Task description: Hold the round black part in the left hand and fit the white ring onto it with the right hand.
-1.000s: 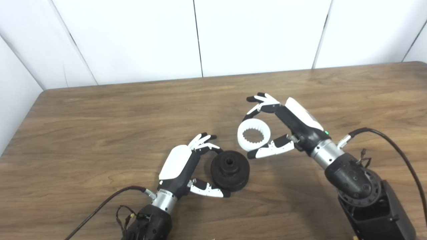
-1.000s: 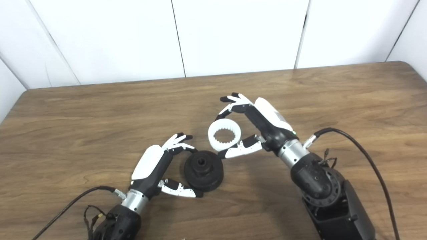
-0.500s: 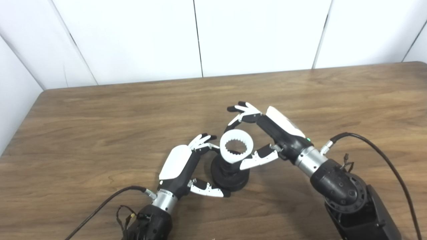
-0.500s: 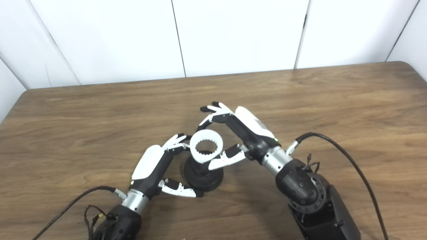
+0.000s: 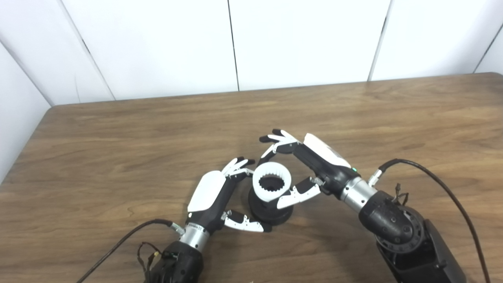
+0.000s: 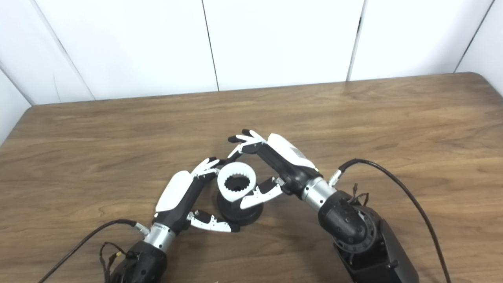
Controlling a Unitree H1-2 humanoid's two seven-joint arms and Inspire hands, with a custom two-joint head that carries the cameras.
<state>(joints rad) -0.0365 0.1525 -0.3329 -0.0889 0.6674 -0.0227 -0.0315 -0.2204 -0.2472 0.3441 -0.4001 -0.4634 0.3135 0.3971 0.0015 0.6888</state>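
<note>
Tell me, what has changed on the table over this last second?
The right hand, shut on the white ring, carried it leftward and down, from beside the round black part to right over its top; whether it is seated cannot be told. The left hand stayed cupped around the black part, which did not move on the table.

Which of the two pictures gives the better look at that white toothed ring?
Neither by much. The left eye view shows the white ring slightly larger, inner teeth clear, held by the right hand over the round black part. The right eye view shows the same, a little smaller.
</note>
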